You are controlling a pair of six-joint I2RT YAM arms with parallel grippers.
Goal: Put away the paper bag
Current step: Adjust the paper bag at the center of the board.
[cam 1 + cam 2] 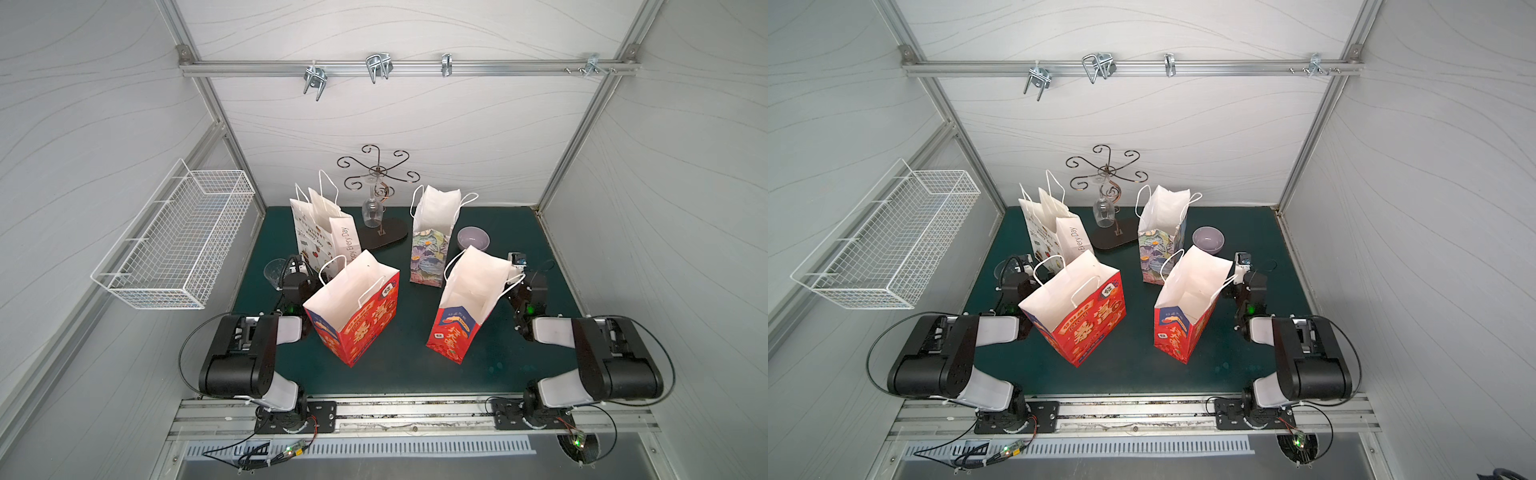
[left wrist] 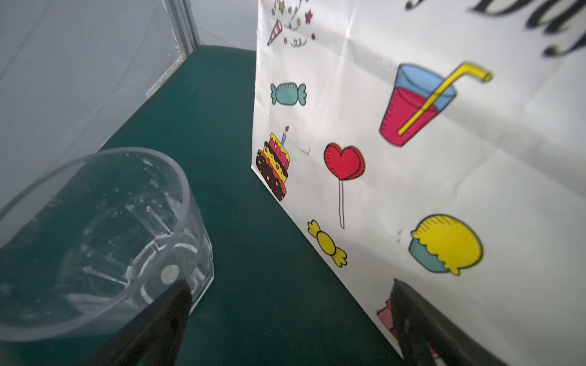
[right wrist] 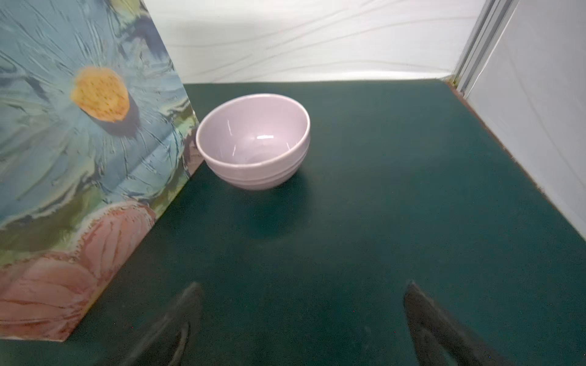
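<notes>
Several paper bags stand upright and open on the green mat: a white cartoon bag [image 1: 316, 232] at the back left, a floral bag [image 1: 430, 249] behind the middle, and two red bags [image 1: 357, 324] [image 1: 457, 332] in front. My left gripper [image 2: 290, 294] is open and empty, low over the mat. One finger [image 2: 409, 310] is against the cartoon bag's [image 2: 412, 142] lower edge, the other beside a clear cup [image 2: 95, 237]. My right gripper [image 3: 304, 294] is open and empty beside the right red bag, facing a lilac bowl [image 3: 253, 139] and the floral bag [image 3: 79, 142].
A white wire basket [image 1: 174, 245] hangs on the left wall. Metal hooks [image 1: 378, 66] sit on the rail across the back wall. A scrolled metal stand [image 1: 378, 174] with a wine glass [image 1: 372, 212] is at the back. Both wrists show beside the red bags in the top views.
</notes>
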